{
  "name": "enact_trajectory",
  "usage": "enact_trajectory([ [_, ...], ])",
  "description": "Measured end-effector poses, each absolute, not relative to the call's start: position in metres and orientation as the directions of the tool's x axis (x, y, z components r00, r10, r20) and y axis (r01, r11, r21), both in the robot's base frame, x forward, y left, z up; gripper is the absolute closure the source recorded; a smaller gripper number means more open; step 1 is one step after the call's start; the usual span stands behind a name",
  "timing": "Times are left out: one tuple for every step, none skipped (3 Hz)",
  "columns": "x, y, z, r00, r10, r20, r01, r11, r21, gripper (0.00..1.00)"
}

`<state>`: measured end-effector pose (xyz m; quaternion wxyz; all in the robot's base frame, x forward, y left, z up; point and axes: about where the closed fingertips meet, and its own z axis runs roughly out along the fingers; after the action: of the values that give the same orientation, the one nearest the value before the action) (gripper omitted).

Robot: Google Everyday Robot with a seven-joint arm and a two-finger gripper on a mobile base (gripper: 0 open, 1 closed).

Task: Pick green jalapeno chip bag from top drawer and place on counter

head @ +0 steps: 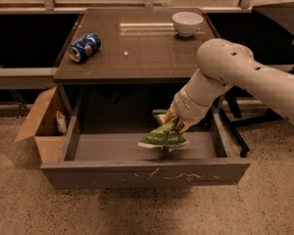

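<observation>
The green jalapeno chip bag (163, 134) is crinkled light-green foil and hangs lifted above the floor of the open top drawer (142, 172), right of its middle. My gripper (174, 122) is shut on the bag's upper edge and holds it inside the drawer, below the counter's front edge. The counter (137, 48) is the dark glossy tabletop above the drawer. My white arm reaches in from the right and covers part of the drawer's right side.
A blue soda can (85, 46) lies on its side at the counter's left. A white bowl (187, 23) stands at the counter's back right. A brown cardboard box (43, 124) sits on the floor left of the drawer.
</observation>
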<state>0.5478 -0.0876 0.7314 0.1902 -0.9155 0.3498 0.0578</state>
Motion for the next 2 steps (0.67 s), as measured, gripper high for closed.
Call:
enact_trajectory([
  [0.5355, -0.0988, 0.777, 0.758, -0.602, -0.252, -0.648, -0.645, -0.405, 1.0],
  [0.5356, -0.0985, 0.7765, 0.758, -0.602, -0.251, -0.648, -0.646, -0.404, 1.0],
])
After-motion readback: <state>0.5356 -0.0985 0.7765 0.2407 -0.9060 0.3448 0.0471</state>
